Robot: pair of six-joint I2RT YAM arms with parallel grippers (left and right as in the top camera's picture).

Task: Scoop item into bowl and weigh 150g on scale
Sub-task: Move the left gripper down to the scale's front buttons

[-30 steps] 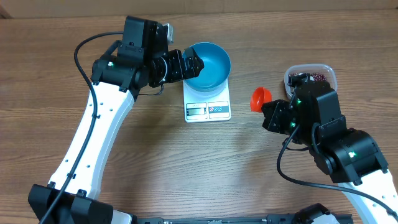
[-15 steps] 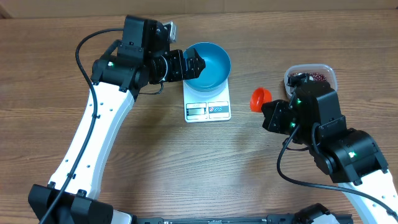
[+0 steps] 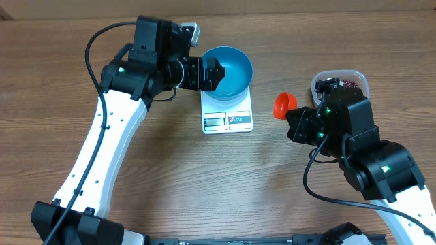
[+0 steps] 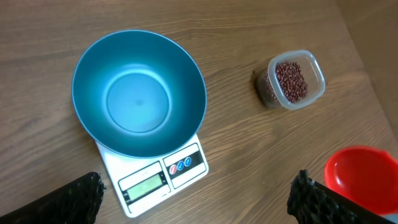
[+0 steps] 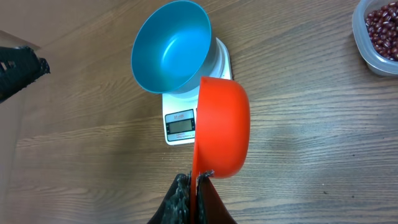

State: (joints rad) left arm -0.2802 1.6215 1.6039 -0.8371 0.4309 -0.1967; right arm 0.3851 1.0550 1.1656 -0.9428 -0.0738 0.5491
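The blue bowl (image 3: 231, 68) stands empty on the white scale (image 3: 227, 120); it also shows in the left wrist view (image 4: 138, 93) and the right wrist view (image 5: 171, 46). My left gripper (image 3: 214, 73) hovers open over the bowl's left rim, and in the left wrist view its fingertips (image 4: 81, 194) stand wide apart with nothing between them. My right gripper (image 5: 198, 186) is shut on the handle of an empty orange-red scoop (image 5: 222, 127), right of the scale (image 5: 183, 123). The beans (image 4: 290, 79) lie in a clear tub (image 3: 351, 80) at the far right.
The right arm's body (image 3: 354, 136) covers part of the tub from above. Bare wooden table (image 3: 225, 184) lies in front of the scale and between the two arms. The scoop (image 3: 284, 104) hangs between the scale and the tub.
The left wrist has shifted slightly over the bowl's rim, still open. The scoop has stayed where it was. Bowl and scale have not moved.
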